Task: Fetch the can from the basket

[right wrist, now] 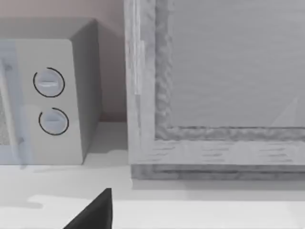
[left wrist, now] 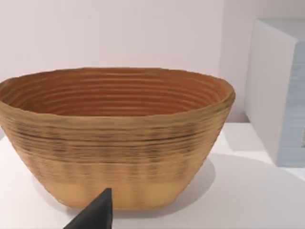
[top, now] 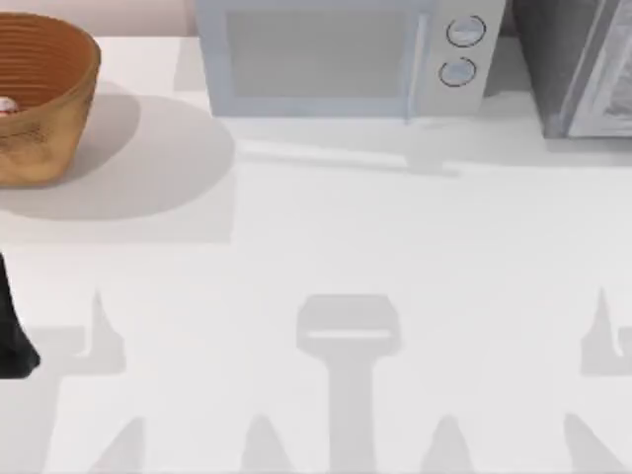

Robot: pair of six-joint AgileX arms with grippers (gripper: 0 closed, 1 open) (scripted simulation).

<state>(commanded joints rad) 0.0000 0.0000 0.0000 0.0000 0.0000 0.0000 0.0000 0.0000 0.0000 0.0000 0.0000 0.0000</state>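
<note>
left hand (left wrist: 97,214) faces basket (left wrist: 119,138); can (top: 5,107) seemingly inside.

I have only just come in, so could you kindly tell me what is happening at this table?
Nothing is being handled yet. The basket sits at the table's far left corner, with the can just peeking out inside it at the picture's edge. The left arm is at the left edge, and its wrist camera faces the basket's outer wall from close by. The right wrist camera faces the microwave and a grey appliance at the back. The can has not yet been fetched.
</note>
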